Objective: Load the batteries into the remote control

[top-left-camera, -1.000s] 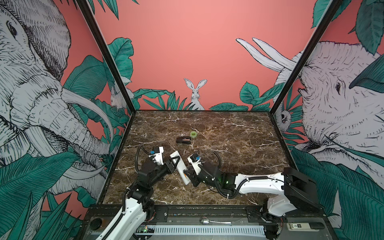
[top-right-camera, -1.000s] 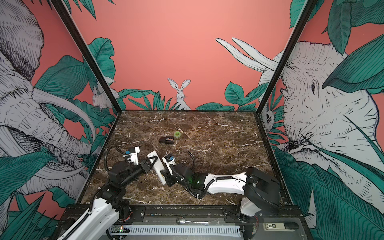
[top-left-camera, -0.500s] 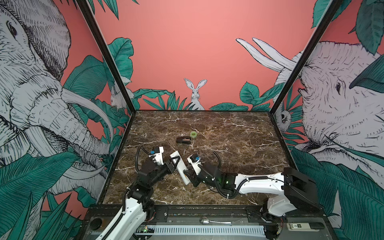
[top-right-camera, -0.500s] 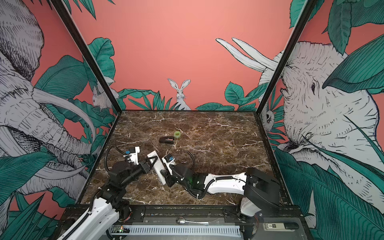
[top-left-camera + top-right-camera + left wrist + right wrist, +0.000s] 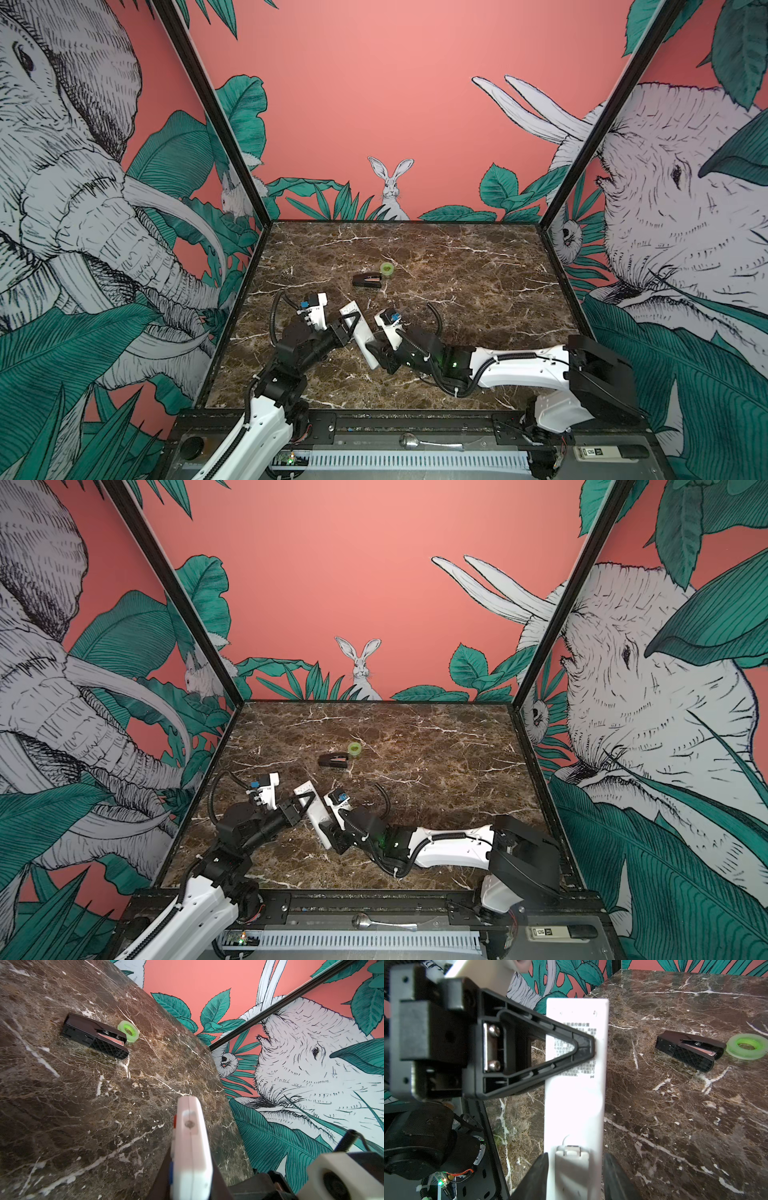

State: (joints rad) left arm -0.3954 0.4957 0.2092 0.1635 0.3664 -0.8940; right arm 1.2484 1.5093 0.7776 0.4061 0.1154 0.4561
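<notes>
Over the marble tabletop (image 5: 457,270), your left gripper (image 5: 352,322) clamped the remote control (image 5: 362,338) from 9 o'clock; its axis ran 11 to 5, and your right gripper (image 5: 574,1157) straddled the 5 o'clock end, jaws apart.

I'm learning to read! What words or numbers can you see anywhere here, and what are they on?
Remote control, plain white back: a block of small printed Chinese characters, too blurred to read.
Small white label on the metal base: dark marks, too small to read.
Black clip-like thing and green tape roll: no writing seen.
</notes>
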